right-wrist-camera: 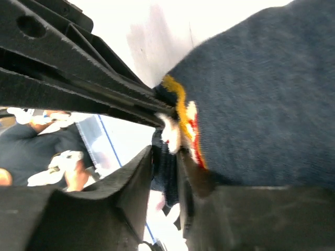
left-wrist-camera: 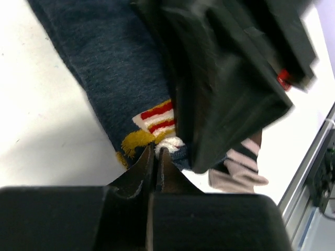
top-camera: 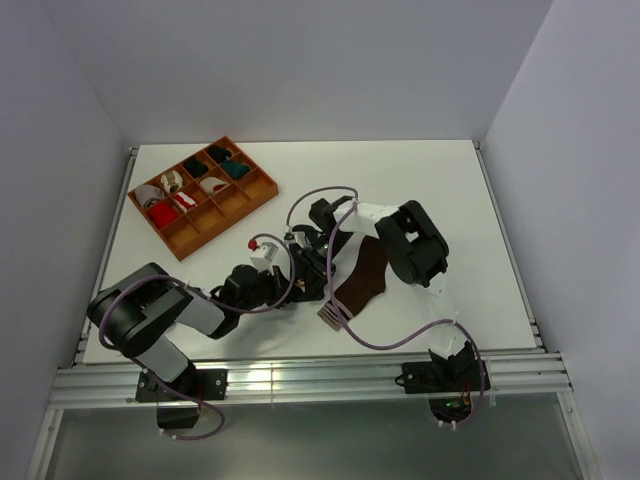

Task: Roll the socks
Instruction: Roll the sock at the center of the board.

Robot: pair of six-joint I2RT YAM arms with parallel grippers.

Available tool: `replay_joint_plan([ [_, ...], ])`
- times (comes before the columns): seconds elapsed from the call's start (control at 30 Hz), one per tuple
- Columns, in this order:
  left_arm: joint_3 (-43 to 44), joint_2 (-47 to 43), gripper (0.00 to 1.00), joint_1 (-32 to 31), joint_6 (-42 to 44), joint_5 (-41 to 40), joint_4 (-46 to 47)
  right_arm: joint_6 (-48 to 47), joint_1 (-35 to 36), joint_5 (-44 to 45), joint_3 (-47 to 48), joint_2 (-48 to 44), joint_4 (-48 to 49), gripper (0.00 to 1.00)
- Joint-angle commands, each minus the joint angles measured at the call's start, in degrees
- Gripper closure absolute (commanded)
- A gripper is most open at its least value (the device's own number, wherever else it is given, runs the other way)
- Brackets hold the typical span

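evidently little is done: the left end effector (left-wrist-camera: 157,152) and the right end effector (right-wrist-camera: 166,157) each pinch the patterned cuff of the navy sock (left-wrist-camera: 115,78) on the desk (top-camera: 450,200), the brown sock (top-camera: 365,275) lies unrolled just beside it, so both look left to roll

The top camera looks down from above and behind the arms, taking in the whole table (top-camera: 450,180). Each wrist camera sits very close. The left gripper (left-wrist-camera: 156,156) and right gripper (right-wrist-camera: 167,157) rise from the bottom of their frames. Both views face the navy sock (left-wrist-camera: 115,68) (right-wrist-camera: 261,94) and share its patterned cuff.
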Motion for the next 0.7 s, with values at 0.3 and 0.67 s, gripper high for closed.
replay_joint_plan([
  [0.3,12.4,-3.6,1.00,-0.2,-8.8,-7.8,-39.4,0.4,-1.0,14.1,-8.3,-15.6,13.5,0.46],
  [0.67,17.5,-3.8,1.00,1.4,-11.4,-2.4,-49.4,-1.4,-6.4,17.8,-24.9,-35.1,29.9,0.49],
])
